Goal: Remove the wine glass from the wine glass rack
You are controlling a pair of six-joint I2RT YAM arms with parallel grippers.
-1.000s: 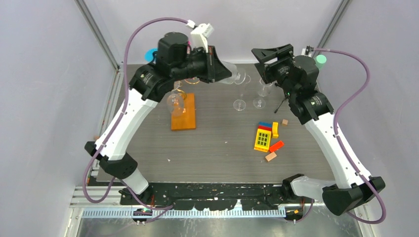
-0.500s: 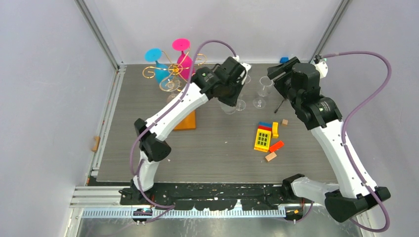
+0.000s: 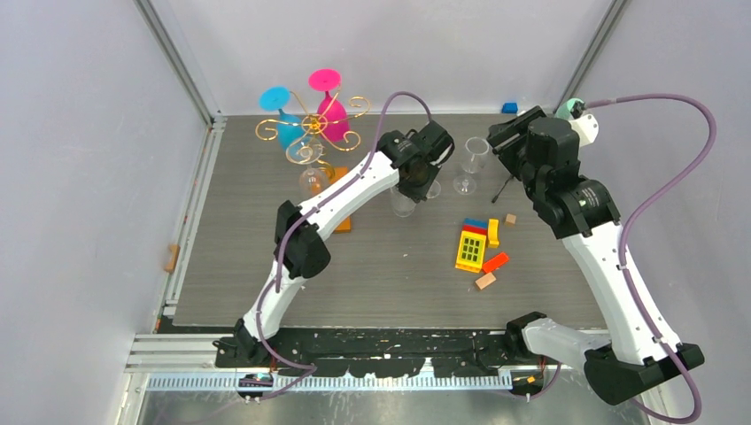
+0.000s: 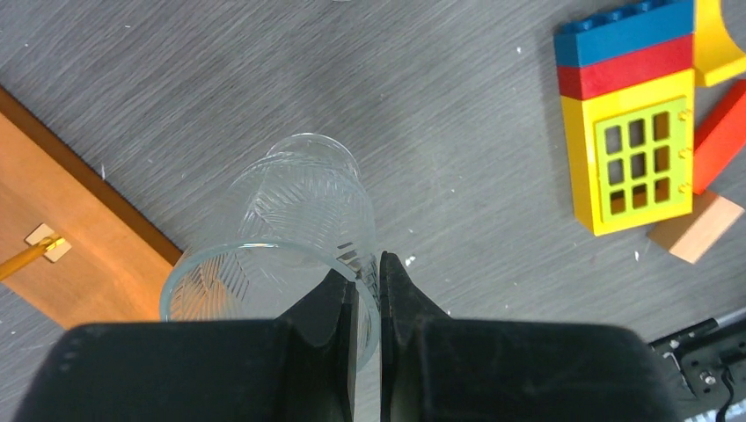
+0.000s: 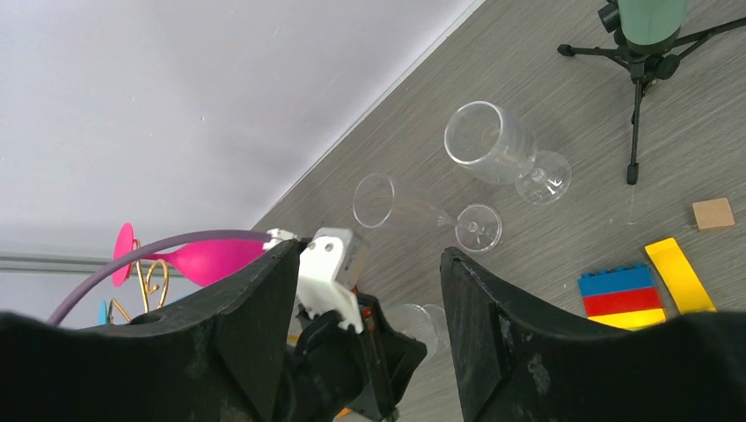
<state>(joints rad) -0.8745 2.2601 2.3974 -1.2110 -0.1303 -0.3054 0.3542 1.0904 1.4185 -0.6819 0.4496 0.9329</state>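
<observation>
**Glass clear of the rack, not yet released**

The removal looks largely done. A clear, cut-pattern wine glass (image 4: 290, 220) is off the wine glass rack (image 3: 310, 133) and sits above the table (image 3: 398, 266), just to the right of the rack's wooden base (image 4: 79, 255). What seems left is to set it down and let go. The wrist view shows only the edge of its foot, so I cannot tell whether it rests on the table or hangs above it. A pink glass (image 3: 329, 106) and a blue glass (image 3: 282, 124) hang on the gold wire arms.

The left fingers (image 4: 405, 303) are almost closed, pinching the glass's rim wall, one finger inside the bowl and one outside. The right fingers (image 5: 255, 334) are spread wide with nothing between them, held high near the far edge above two other clear glasses (image 5: 493, 145) on the table.
</observation>
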